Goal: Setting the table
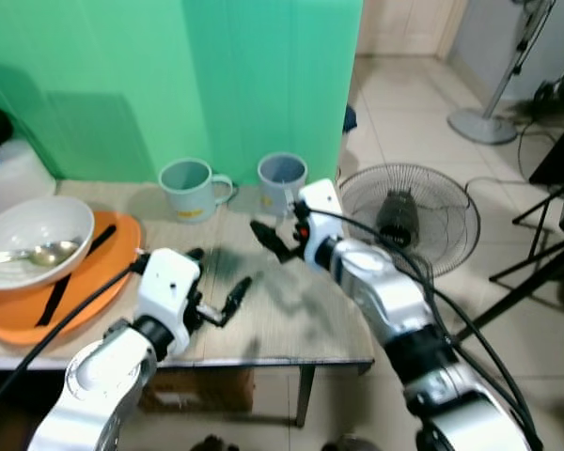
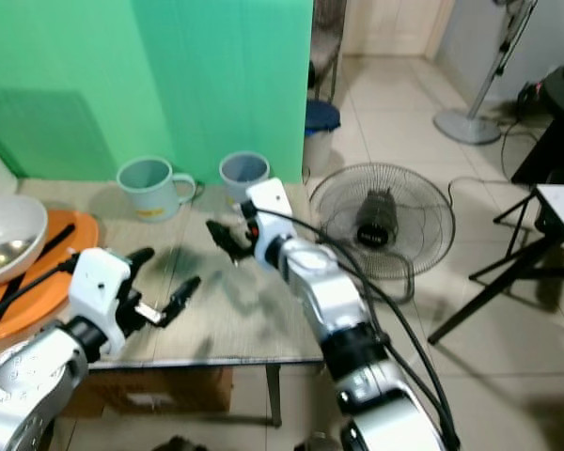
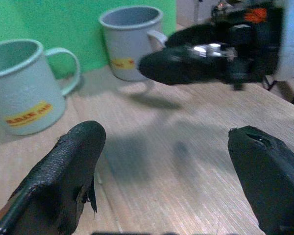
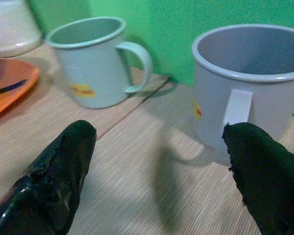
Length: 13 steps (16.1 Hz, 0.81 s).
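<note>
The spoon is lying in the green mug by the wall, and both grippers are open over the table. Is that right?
Not quite. The spoon lies in the white bowl on the orange tray, as the left eye view shows. Both the left gripper and right gripper are open.

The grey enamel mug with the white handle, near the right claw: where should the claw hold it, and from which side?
Probably at the handle of the grey enamel mug. The mug stands upright against the green wall, and its white strap handle faces the open right claw, which hovers just before it. Coming straight from the table's front, the fingers could close across the handle.
</note>
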### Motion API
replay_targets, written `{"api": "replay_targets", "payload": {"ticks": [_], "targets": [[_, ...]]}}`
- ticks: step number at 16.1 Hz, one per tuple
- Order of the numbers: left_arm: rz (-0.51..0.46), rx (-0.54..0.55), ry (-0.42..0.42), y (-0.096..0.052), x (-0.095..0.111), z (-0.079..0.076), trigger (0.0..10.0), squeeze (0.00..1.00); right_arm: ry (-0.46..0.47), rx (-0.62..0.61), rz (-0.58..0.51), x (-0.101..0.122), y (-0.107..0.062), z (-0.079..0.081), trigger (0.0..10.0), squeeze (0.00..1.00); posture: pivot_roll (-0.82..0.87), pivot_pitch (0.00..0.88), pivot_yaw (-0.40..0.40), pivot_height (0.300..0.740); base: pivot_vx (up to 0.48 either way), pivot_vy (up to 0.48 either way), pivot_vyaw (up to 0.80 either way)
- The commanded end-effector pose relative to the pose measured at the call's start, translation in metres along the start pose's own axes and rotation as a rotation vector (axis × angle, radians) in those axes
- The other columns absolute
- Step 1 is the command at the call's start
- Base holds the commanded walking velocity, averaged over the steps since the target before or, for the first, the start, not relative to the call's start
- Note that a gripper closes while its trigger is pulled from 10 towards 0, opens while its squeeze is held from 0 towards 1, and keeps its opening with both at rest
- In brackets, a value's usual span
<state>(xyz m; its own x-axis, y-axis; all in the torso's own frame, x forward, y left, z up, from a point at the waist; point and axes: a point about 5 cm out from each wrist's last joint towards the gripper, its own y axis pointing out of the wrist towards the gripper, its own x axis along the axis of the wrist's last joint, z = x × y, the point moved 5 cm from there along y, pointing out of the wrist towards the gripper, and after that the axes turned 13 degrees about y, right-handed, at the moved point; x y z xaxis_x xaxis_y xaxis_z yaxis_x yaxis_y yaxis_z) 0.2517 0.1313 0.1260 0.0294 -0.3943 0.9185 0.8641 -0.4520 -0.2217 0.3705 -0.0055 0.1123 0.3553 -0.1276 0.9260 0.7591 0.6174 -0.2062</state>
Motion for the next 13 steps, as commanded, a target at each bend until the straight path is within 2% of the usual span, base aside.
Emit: {"api": "replay_targets", "payload": {"ticks": [1, 4, 13], "targets": [[-0.007, -0.016, 0.009, -0.002, 0.003, -0.001, 10.0, 0.0, 0.023, -0.076, 0.018, -0.007, 0.002, -0.012, 10.0, 0.0, -0.07, 0.057, 0.024, 0.74, 0.0, 0.0, 0.0], [-0.01, -0.026, 0.003, -0.001, 0.004, -0.004, 10.0, 0.0, 0.082, -0.113, -0.02, 0.0, 0.006, -0.015, 10.0, 0.0, -0.07, 0.056, 0.025, 0.74, 0.0, 0.0, 0.0], [-0.008, -0.046, -0.001, -0.002, 0.004, -0.007, 10.0, 0.0, 0.073, -0.122, -0.137, 0.025, -0.004, -0.022, 10.0, 0.0, -0.07, 0.053, 0.025, 0.74, 0.0, 0.0, 0.0]]}}
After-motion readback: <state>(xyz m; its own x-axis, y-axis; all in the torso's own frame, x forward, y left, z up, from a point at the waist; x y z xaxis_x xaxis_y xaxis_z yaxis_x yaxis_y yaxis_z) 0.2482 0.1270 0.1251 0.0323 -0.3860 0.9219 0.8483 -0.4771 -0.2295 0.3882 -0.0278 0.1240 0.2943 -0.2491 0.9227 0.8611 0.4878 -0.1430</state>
